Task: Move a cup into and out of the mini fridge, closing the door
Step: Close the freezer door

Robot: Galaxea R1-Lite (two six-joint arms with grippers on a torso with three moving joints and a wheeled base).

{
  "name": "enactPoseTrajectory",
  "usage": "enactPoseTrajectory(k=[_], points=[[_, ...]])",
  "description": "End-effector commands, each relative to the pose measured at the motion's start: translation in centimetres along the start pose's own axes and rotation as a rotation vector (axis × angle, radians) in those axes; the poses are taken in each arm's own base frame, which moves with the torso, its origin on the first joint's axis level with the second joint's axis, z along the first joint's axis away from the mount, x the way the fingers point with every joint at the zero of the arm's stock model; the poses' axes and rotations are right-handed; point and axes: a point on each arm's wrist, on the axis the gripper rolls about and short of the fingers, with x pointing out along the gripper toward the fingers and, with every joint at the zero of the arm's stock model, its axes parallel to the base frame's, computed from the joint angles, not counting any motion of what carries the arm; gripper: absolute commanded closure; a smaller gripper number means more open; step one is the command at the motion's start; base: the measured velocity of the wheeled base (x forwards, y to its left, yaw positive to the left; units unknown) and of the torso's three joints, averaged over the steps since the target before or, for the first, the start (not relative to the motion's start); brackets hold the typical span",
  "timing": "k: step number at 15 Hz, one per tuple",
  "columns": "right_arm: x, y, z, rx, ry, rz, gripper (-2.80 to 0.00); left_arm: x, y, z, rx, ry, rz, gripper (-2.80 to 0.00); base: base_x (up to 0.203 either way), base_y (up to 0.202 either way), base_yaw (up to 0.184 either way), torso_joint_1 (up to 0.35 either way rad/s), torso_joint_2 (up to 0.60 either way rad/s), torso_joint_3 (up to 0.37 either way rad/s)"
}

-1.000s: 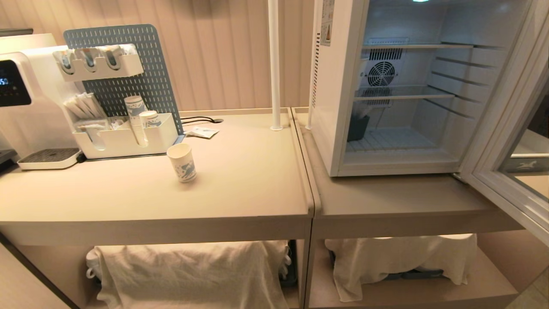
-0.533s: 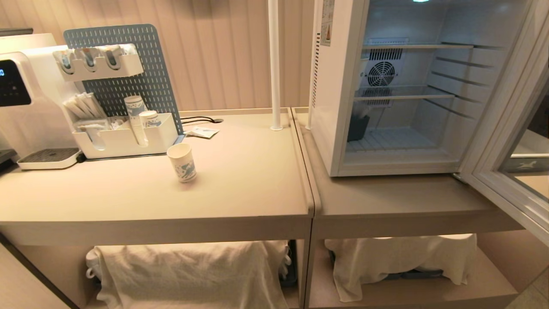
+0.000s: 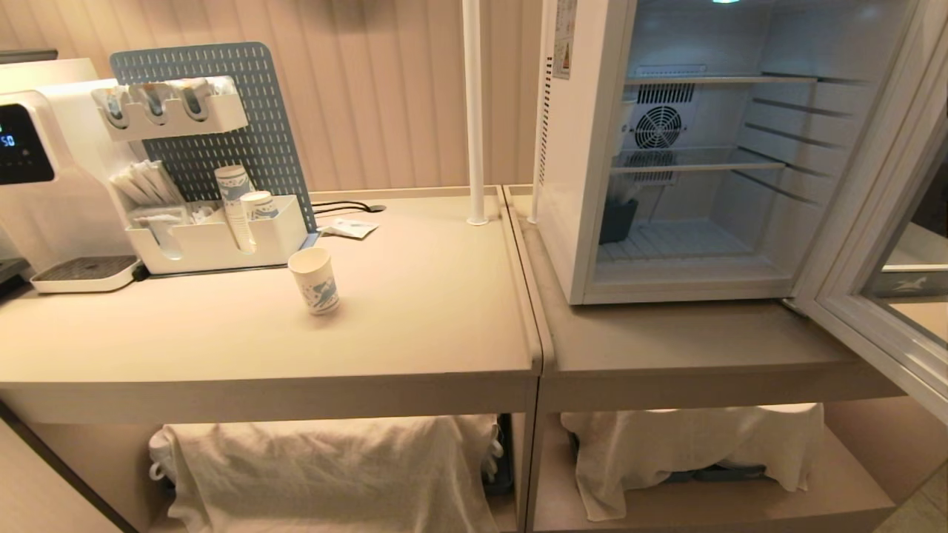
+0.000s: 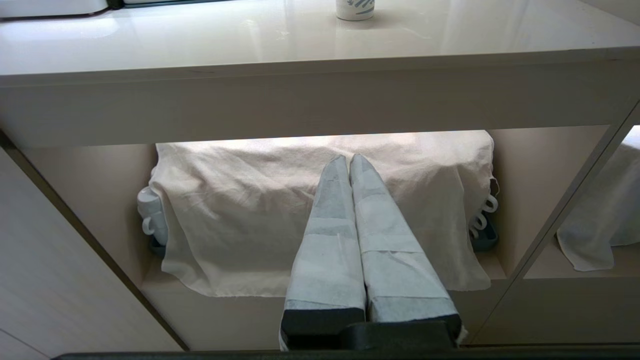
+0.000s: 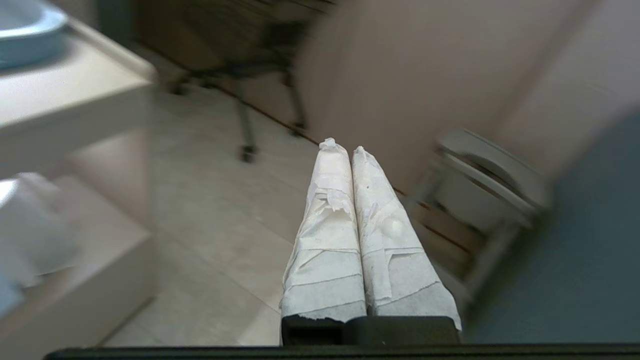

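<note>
You've got both sets of jaws pressed shut, holding nothing: left gripper (image 4: 348,159) low before the cloth-covered shelf (image 4: 320,210), right gripper (image 5: 345,147) over blurred floor. Mini fridge (image 3: 585,148) sits on the right counter (image 3: 666,340), door (image 3: 881,244) swung wide and cut off. Cup (image 3: 315,280) upright on the left counter.

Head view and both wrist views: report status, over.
Both end effectors, left and right, shut, empty. Cup upright on counter, untouched. Mini fridge door open, path unobstructed.

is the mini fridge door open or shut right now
Open. The door is swung out to the right of the mini fridge, leaving its wire shelves and rear fan exposed.
</note>
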Motion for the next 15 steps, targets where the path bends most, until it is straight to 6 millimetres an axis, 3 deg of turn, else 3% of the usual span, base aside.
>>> enactPoseTrajectory(k=[1, 4, 12, 15], points=[[2.0, 1.2, -0.1, -0.004, -0.034, 0.095, 0.0, 0.0, 0.0, 0.0, 0.0, 0.0, 0.0, 0.0, 0.0, 0.0, 0.0, 0.0, 0.0, 0.0], [2.3, 2.1, 0.8, 0.022, -0.042, 0.112, 0.0, 0.0, 0.0, 0.0, 0.0, 0.0, 0.0, 0.0, 0.0, 0.0, 0.0, 0.0, 0.0, 0.0], [2.1, 1.7, 2.0, -0.022, -0.045, 0.098, 0.0, 0.0, 0.0, 0.0, 0.0, 0.0, 0.0, 0.0, 0.0, 0.0, 0.0, 0.0, 0.0, 0.0], [0.6, 1.5, 2.1, -0.016, -0.012, 0.009, 0.0, 0.0, 0.0, 0.0, 0.0, 0.0, 0.0, 0.0, 0.0, 0.0, 0.0, 0.0, 0.0, 0.0]])
